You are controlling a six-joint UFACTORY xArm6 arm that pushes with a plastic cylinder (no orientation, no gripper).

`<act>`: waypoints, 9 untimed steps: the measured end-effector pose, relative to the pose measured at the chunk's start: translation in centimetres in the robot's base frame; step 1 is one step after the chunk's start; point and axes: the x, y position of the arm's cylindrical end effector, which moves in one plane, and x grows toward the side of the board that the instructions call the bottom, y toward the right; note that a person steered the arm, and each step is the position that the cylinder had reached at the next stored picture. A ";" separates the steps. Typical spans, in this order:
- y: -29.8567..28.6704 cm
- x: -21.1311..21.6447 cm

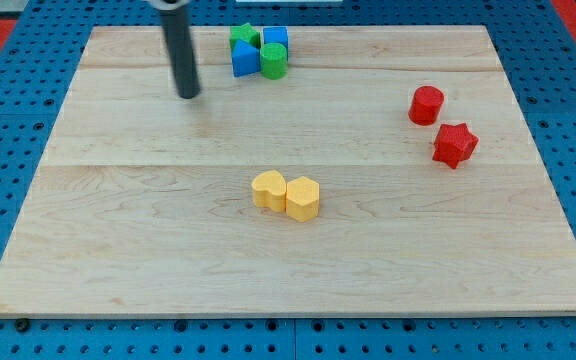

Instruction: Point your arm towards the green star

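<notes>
The green star sits near the view's top centre, in a tight cluster with a blue cube, a blue triangular block and a green cylinder. My tip rests on the board to the left of and a little below this cluster, apart from all blocks. The dark rod rises from it to the view's top edge.
A red cylinder and a red star lie at the view's right. A yellow heart-like block and a yellow hexagonal block touch each other at the centre. The wooden board lies on a blue pegboard.
</notes>
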 end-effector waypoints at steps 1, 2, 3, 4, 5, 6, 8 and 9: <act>-4.4 -0.6; -6.7 -1.7; -6.4 -3.3; -6.9 -3.3; -6.7 -5.1; -6.6 -8.8; -1.6 -12.4; 3.1 -12.4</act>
